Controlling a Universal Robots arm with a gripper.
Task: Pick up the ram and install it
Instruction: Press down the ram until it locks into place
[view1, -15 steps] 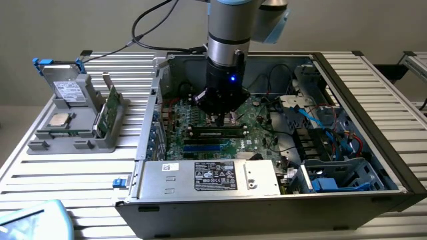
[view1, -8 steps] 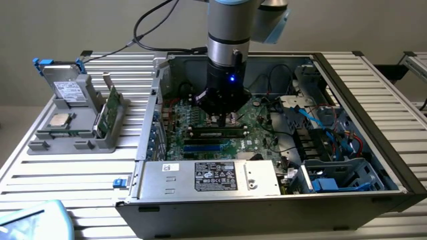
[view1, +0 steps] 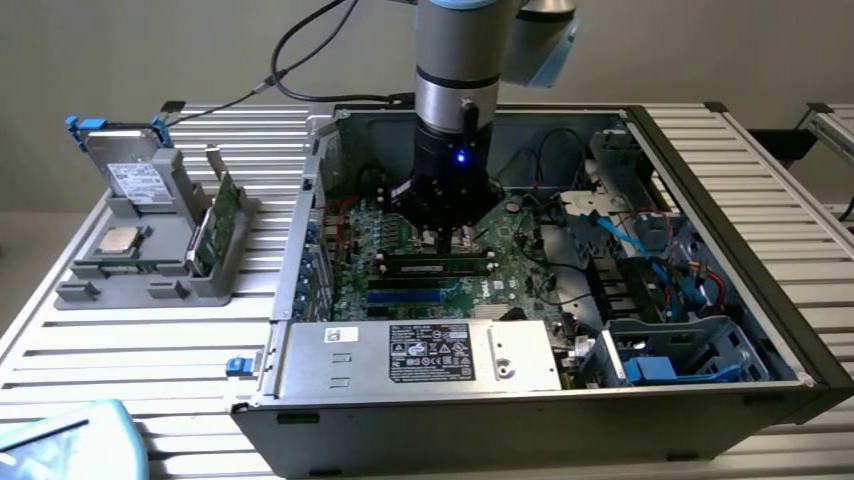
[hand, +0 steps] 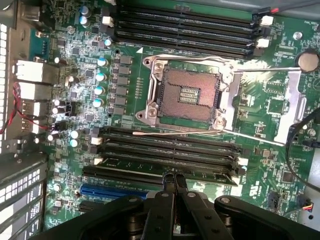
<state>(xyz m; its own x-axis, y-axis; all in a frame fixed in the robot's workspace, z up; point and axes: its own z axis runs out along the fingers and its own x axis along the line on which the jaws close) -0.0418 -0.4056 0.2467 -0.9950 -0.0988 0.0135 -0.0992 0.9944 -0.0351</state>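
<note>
open pc case on slatted table; claw pinched narrow above ram seated in slot.

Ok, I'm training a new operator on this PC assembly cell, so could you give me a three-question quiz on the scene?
1. True or false: the CPU socket on the motherboard has a chip in it.
2. Where is the ram?
A. In the holder outside the case
B. Along a motherboard slot, right under the gripper
C. On top of the power supply
3. On which side of the exterior view does the grey holder stand, beside the open case?

Key: 1 false, the socket is empty; 2 B; 3 left.
</note>
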